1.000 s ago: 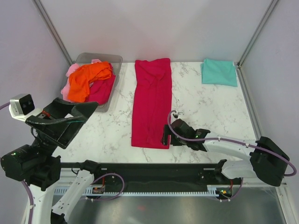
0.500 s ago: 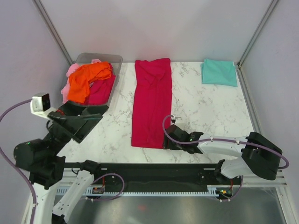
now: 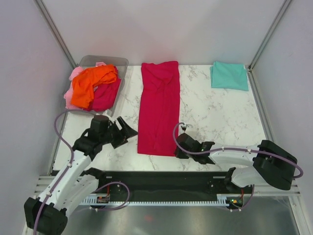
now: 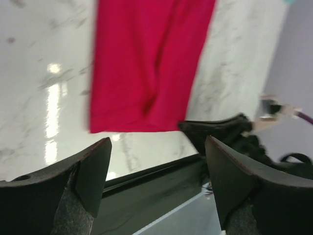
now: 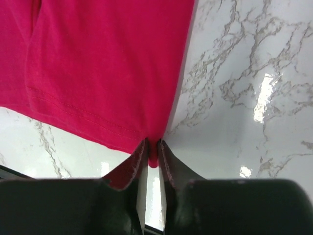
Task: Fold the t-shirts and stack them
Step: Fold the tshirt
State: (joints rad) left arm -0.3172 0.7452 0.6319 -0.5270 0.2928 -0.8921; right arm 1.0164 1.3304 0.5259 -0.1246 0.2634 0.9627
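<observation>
A crimson-magenta t-shirt lies folded into a long strip down the middle of the marble table. My right gripper is shut on its near right corner, which shows pinched between the fingertips. My left gripper stands open just left of the strip's near end, nothing between its fingers; the shirt's hem lies ahead of it. A teal t-shirt lies folded square at the back right. Orange and pale pink t-shirts are heaped in a bin.
A clear plastic bin stands at the back left, overflowing with shirts. The table's near edge with a dark rail runs just below both grippers. Frame posts rise at the back corners.
My left arm has swung down from high at the left to above the table beside the shirt's near left. My right gripper has closed on the shirt's near right corner.
</observation>
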